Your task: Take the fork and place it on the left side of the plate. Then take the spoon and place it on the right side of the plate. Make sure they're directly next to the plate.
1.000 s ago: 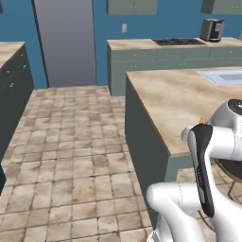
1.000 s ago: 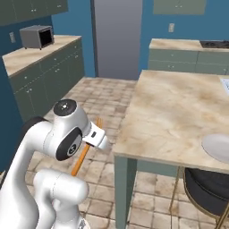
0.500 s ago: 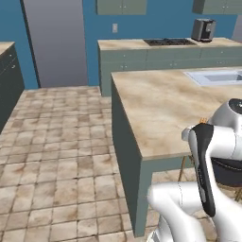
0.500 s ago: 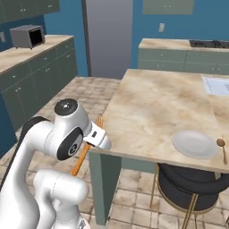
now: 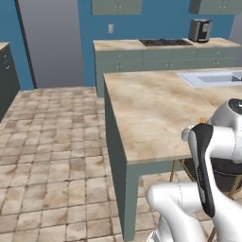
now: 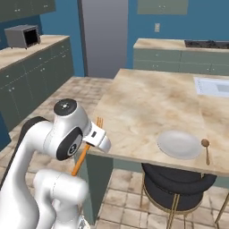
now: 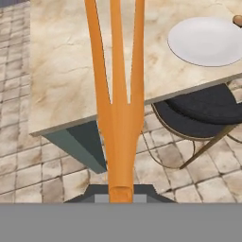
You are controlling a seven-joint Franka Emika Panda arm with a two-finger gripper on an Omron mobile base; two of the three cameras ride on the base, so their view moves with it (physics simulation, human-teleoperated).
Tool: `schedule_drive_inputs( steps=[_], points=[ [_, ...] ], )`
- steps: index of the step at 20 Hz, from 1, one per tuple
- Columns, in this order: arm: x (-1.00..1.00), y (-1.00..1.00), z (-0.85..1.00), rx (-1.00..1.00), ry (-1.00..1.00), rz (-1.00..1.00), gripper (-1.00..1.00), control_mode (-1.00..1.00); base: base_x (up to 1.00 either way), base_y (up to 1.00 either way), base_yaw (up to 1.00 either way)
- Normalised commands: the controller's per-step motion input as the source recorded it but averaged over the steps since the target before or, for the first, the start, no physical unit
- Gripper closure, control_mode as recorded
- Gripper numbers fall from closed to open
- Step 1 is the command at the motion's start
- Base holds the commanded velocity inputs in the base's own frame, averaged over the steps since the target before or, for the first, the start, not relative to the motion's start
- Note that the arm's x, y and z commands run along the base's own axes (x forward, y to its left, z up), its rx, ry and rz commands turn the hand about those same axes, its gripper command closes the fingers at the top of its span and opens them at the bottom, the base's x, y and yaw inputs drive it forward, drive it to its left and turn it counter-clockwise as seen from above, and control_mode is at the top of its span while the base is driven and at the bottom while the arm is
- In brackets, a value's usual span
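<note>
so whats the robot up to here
The robot's claw holds the orange fork, carried off the counter edge, not yet set down. The pale plate sits near the front edge of the marble island, and the brown spoon already lies close by its right side. A dark stool is tucked under the island below the plate.

You're looking at a glossy white, rounded robot arm (image 6: 42,147) with fat tubular links. Its joint caps are dark grey discs, one topped by a small pale dot. From the left base camera, a black curved strip runs down the white link. A small white angular wrist block sits beside the joint.
</note>
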Motion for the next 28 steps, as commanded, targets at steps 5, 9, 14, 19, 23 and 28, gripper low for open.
schedule_drive_inputs(
  steps=[5,9,14,19,23,28],
  points=[
    [0.0,0.0,0.0,0.0,0.0,0.0,1.0,1.0,0.53,-0.49,0.0],
    [0.0,0.0,0.0,0.0,0.0,0.0,1.0,1.0,0.43,-0.44,0.0],
    [0.0,0.0,0.0,0.0,0.0,0.0,1.0,1.0,0.28,-0.38,0.0],
    [0.1,-0.09,0.0,0.0,0.03,0.01,1.0,-1.0,0.13,-0.14,0.01],
    [0.42,-0.17,-0.02,0.0,0.11,0.08,1.0,-1.0,0.0,0.0,0.0],
    [0.66,-0.07,-0.16,-0.01,0.14,0.13,1.0,-1.0,0.0,0.0,0.0]
  ],
)
